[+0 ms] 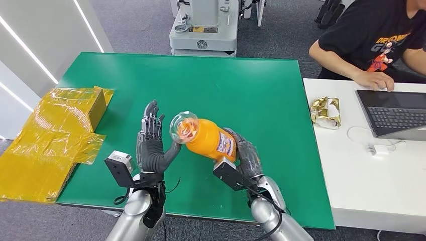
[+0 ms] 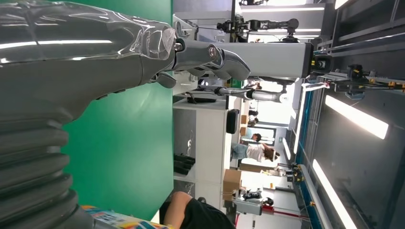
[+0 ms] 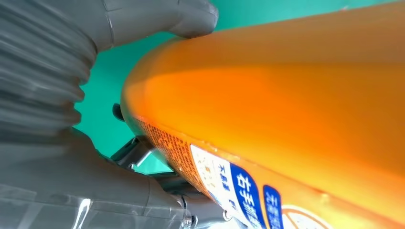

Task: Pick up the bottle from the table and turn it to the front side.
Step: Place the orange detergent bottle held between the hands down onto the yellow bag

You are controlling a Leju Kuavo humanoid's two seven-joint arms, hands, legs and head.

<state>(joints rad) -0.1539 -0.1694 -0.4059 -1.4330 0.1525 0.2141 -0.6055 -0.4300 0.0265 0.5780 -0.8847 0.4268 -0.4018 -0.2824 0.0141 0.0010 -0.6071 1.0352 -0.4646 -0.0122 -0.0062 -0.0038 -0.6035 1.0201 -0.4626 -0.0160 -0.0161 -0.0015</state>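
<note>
orange bottle, green table

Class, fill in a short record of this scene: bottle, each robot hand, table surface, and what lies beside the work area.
bottle: orange bottle, lifted off the table, tilted, clear cap end toward the left hand
right hand: right hand grips the bottle body
left hand: left hand, fingers spread, thumb touching the cap end
table: green table
beside: yellow wrapped box; person at laptop

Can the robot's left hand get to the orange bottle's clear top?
Probably yes. The left hand is open right beside the clear top of the orange bottle, which the right hand holds tilted toward it, nothing between.
</note>
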